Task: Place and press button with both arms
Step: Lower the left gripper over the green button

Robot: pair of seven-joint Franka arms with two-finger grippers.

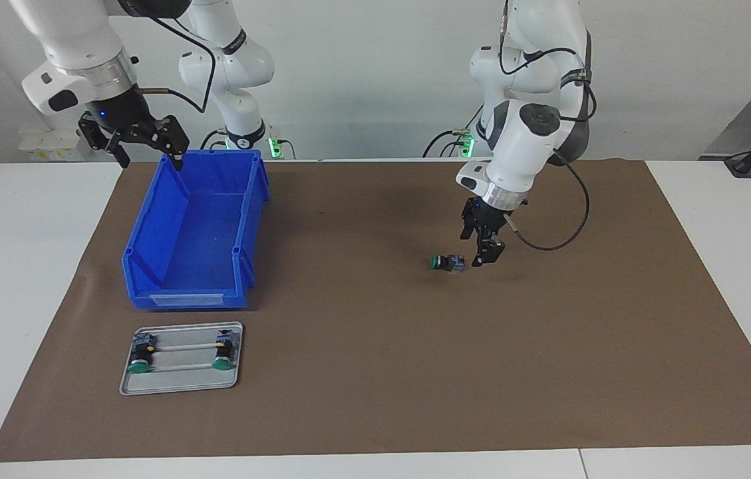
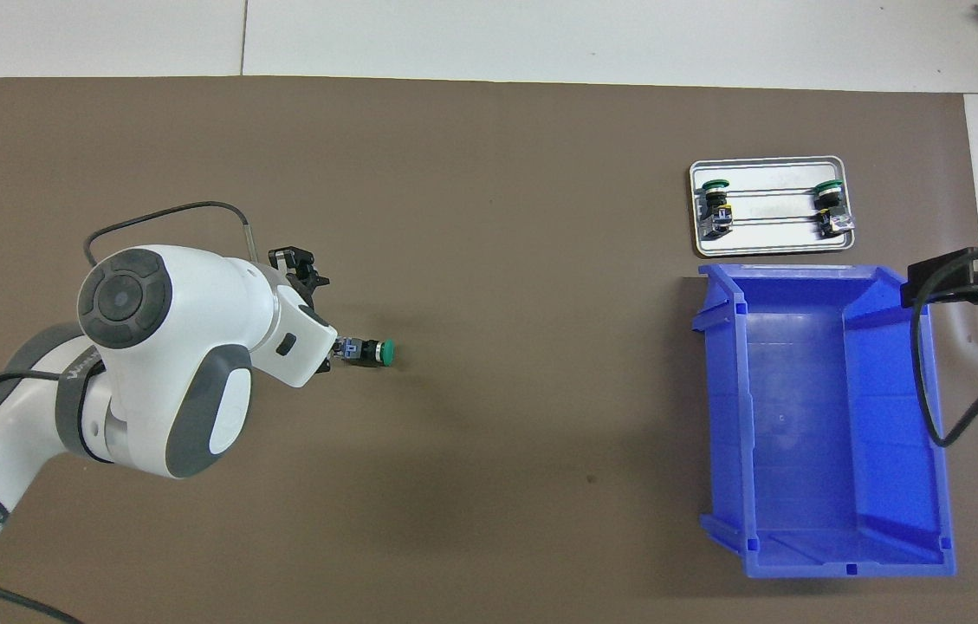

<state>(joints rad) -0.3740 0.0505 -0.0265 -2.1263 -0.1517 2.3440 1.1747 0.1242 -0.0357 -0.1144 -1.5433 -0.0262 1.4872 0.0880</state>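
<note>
Green is the cap of the button (image 1: 448, 263), which lies on its side on the brown paper (image 1: 548, 366) of the table, near the middle of the facing view, with the cap pointing toward my right arm's end. No part of me touches it yet.

My left arm (image 1: 521, 133) is bent low so that my left jaws hang just beside the grey-blue base of the button, a little above the paper. They are released, with the fingers apart, because I think the step now is to close on the body. I come from the base end so the cap stays free for pressing.

My right jaws wait in the upper part of the frame, over the corner of the blue bin (image 1: 149, 246) at its rim. They are also released and carry nothing. I judge they stay there to give room until the pressing.

Two more buttons (image 1: 140, 356) lie on the metal tray (image 1: 179, 386) in the lower part of the frame, just beside the bin. The button is small and round, so I believe it can roll if my fingers push it unevenly.
</note>
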